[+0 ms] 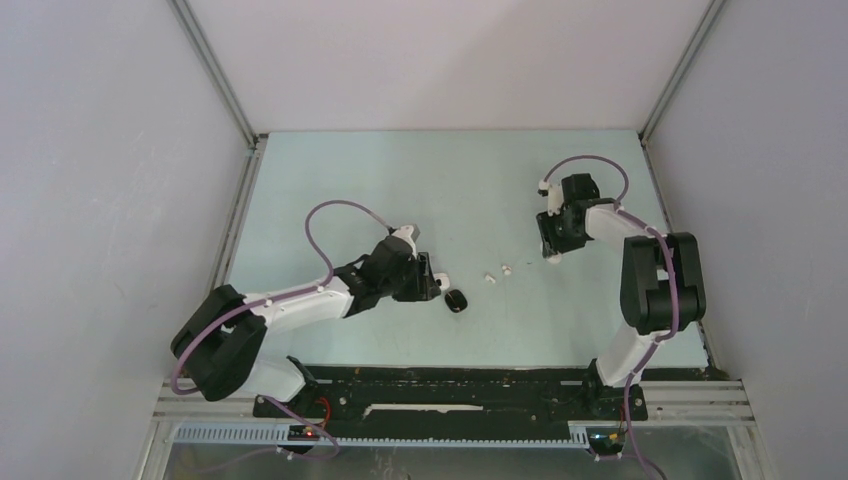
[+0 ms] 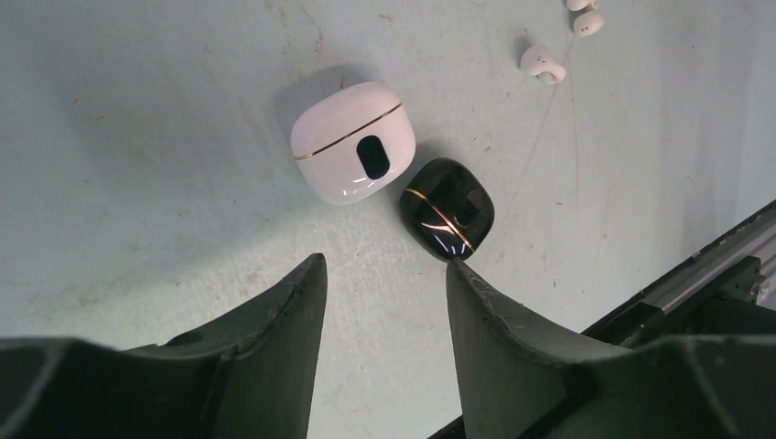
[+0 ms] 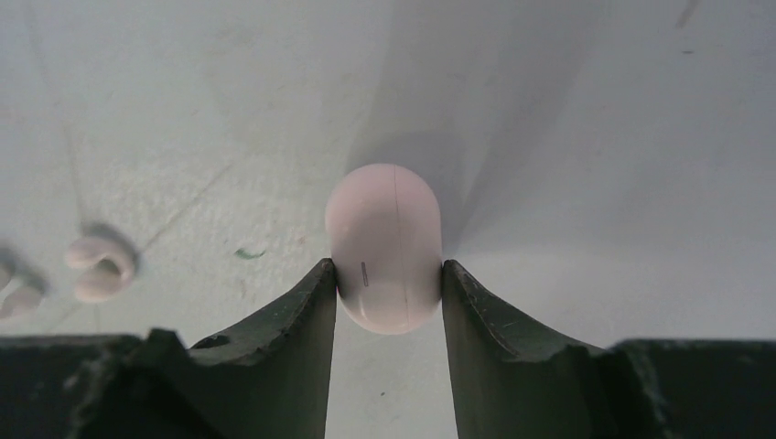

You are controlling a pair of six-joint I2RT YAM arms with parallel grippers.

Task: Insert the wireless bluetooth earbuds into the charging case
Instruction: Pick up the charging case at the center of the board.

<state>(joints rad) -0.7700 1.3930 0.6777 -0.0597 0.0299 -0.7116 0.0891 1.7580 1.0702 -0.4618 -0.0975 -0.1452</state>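
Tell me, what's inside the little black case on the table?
Its inside is hidden: the black case lies shut, lid seam closed. White earbuds lie loose on the table beyond it.

Glossy white rounded plastic case (image 2: 352, 142), thin gold seam, black oval, at its four o'clock a glossy black rounded case (image 2: 447, 208), gold stripe there too, small white earbuds (image 2: 542, 64), pale pink rounded case (image 3: 384, 247), mint-green tabletop (image 2: 137, 137).

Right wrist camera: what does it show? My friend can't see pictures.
A pale pink, rounded case sits between two dark jaws, which touch both its sides. Small white earbuds lie on the pale table, off to the left.
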